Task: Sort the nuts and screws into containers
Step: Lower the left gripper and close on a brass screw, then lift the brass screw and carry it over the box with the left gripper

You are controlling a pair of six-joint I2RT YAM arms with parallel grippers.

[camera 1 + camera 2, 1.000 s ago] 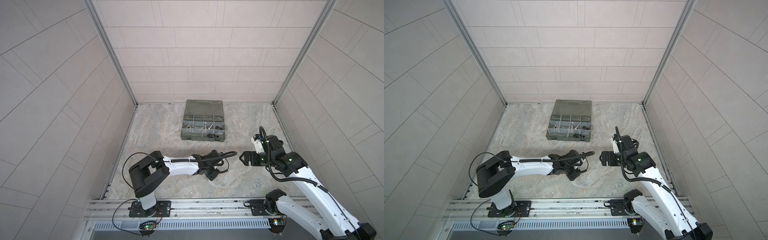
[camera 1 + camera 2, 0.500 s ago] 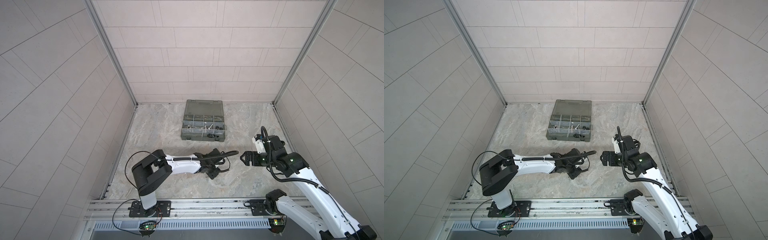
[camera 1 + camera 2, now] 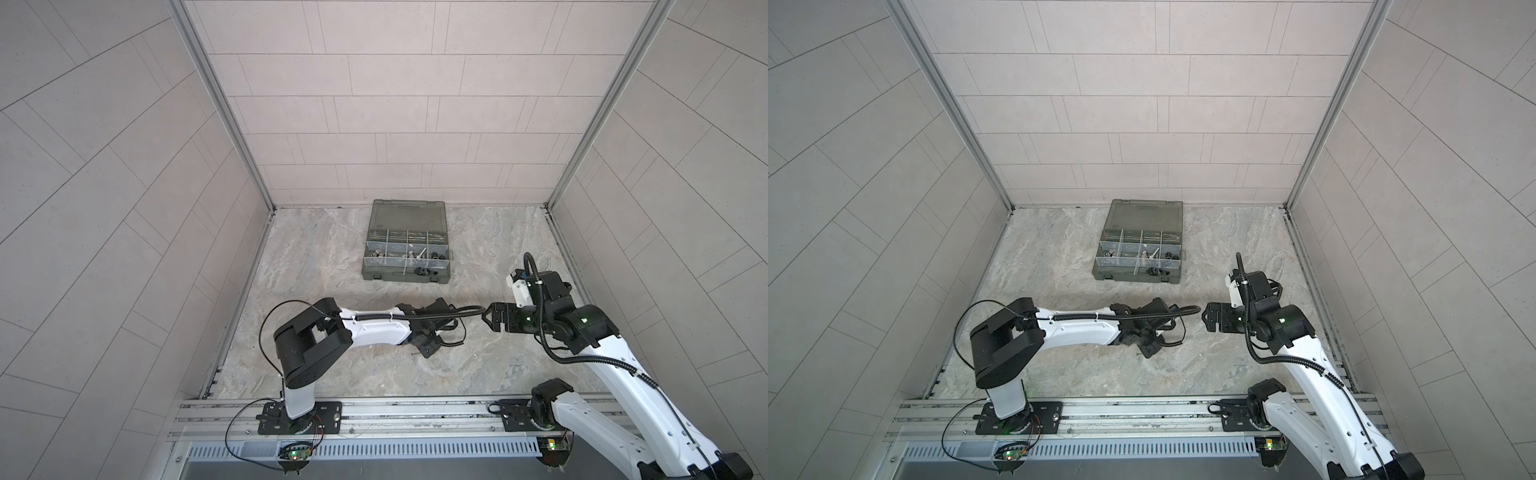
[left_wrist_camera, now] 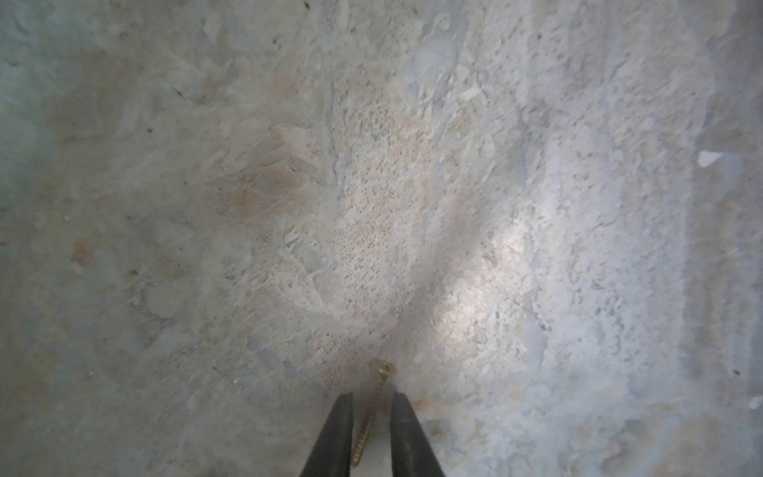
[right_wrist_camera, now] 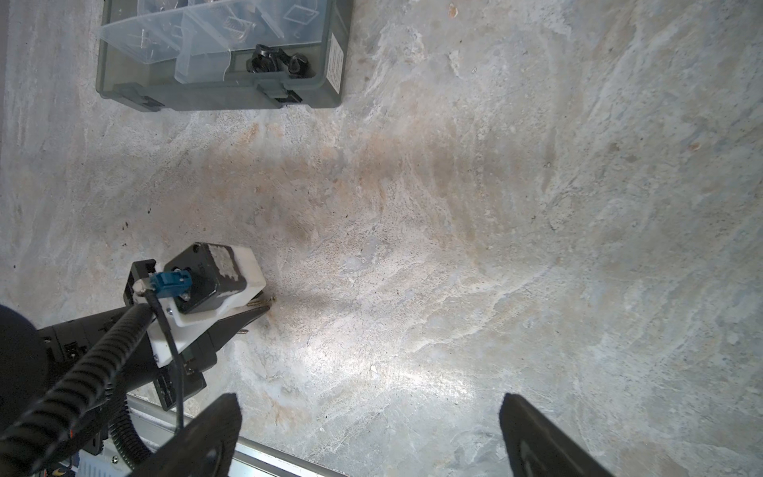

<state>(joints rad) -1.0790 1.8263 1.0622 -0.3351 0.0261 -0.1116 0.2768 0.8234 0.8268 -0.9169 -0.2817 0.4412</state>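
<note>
A thin brass screw point(image 4: 372, 414) lies on the stone floor between the two black fingers of my left gripper point(image 4: 371, 396). The jaws stand close around it, with a sliver of floor showing beside the shaft. In both top views the left gripper point(image 3: 426, 353) point(image 3: 1148, 353) points down at the floor in the middle front. My right gripper point(image 3: 487, 322) point(image 5: 369, 400) hovers just to its right, open wide and holding nothing. The organiser case point(image 3: 405, 277) point(image 5: 214, 97) with the containers stands open at the back. A silver bolt point(image 3: 421, 252) and small dark pieces lie in its compartments; nuts are too small to make out.
Black hooked pieces point(image 5: 276, 62) sit in the case's front corner compartment. The left arm's wrist camera point(image 5: 206, 285) and its looped cable point(image 3: 451, 338) hang over the screw. An aluminium rail point(image 3: 415, 409) runs along the front edge. Tiled walls close in both sides and the back.
The left gripper's jaws have narrowed around the screw, and the left arm has stretched a little farther right. The right arm has barely moved.
</note>
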